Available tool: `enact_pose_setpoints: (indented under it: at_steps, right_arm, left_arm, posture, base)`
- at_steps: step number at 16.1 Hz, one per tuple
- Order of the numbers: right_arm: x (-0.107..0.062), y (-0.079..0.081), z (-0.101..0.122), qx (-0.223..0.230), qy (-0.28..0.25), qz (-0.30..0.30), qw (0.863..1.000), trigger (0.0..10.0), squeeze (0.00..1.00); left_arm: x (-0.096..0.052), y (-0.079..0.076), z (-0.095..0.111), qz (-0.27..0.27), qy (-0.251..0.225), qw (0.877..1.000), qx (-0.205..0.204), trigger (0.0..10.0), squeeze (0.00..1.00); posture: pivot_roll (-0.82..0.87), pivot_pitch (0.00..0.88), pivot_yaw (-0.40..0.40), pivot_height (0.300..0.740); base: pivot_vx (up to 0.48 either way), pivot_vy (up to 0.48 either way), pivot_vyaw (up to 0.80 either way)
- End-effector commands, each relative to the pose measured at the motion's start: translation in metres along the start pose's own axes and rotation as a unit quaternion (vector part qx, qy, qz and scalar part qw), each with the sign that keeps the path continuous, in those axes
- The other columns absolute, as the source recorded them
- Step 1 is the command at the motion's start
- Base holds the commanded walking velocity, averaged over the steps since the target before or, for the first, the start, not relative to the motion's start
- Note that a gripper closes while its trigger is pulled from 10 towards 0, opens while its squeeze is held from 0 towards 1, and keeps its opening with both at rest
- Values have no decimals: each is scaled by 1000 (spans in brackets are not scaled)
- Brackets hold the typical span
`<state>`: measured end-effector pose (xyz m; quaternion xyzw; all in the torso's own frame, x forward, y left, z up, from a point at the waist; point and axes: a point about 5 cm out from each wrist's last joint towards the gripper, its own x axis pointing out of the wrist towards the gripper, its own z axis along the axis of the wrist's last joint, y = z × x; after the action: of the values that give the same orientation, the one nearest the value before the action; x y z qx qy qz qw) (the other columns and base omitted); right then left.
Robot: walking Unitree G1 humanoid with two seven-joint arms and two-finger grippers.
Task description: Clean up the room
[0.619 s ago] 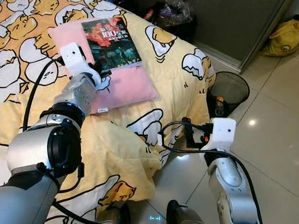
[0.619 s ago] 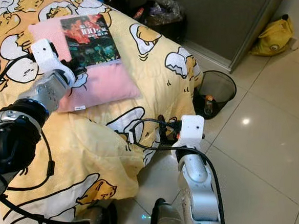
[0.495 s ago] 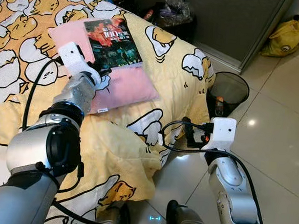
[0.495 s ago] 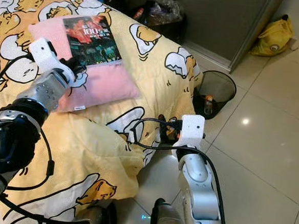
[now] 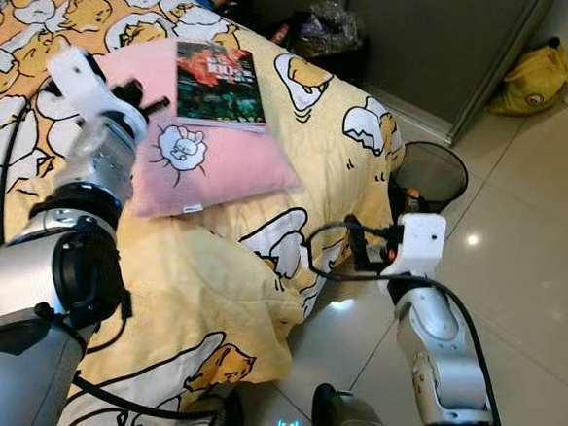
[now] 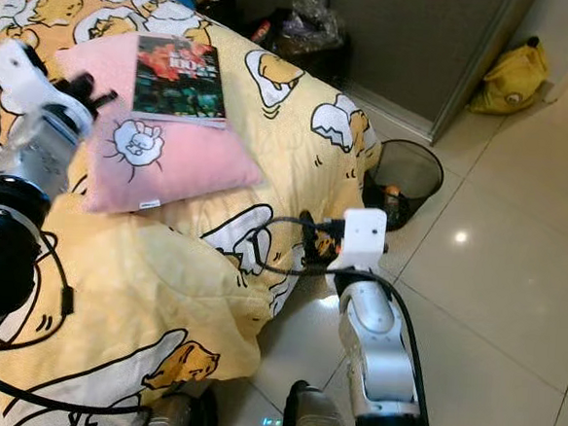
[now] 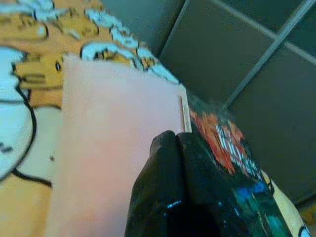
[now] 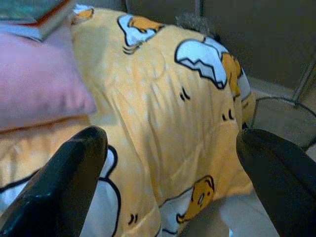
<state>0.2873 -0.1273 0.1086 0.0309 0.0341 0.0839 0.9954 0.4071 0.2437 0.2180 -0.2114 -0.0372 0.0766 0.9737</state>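
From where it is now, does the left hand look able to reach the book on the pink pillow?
Probably yes. The left hand hovers over the pink pillow, fingers shut, just beside the book, with nothing between them. It would have to open first.

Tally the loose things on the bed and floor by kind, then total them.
Pillow: 1
Book: 1
Wire waste bin: 1
Yellow bag: 1
Dark bag with clear plastic: 1
Blue toy-like thing: 1
Total: at least 6
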Motion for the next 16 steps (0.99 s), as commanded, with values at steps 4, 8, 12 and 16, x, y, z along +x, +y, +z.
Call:
enact_pose_setpoints:
  at_steps: [4,8,12,16]
  right_arm:
    - [3,1,-2,4,3,9,1000,10000,0]
    - [3,0,-2,-4,-1,11,1000,10000,0]
    - [6,-1,0,-6,-5,11,1000,10000,0]
    - [11,2,0,-7,-7,20,1000,10000,0]
  left_arm:
    - [-1,-8,-1,-14,-19,985,170,10000,0]
    - [1,-50,8,-64,-85,957,270,10000,1000]
    - [-4,-46,-14,-34,-78,956,281,10000,1000]
    - [-19,-36,-27,-13,-121,940,318,10000,1000]
  posture:
    - [-201,135,28,740]
    - [-218,131,27,740]
    - [-205,126,22,740]
    - [-180,108,18,740]
  base:
    - [0,0,0]
    - [0,0,0]
    - [0,0,0]
    - [0,0,0]
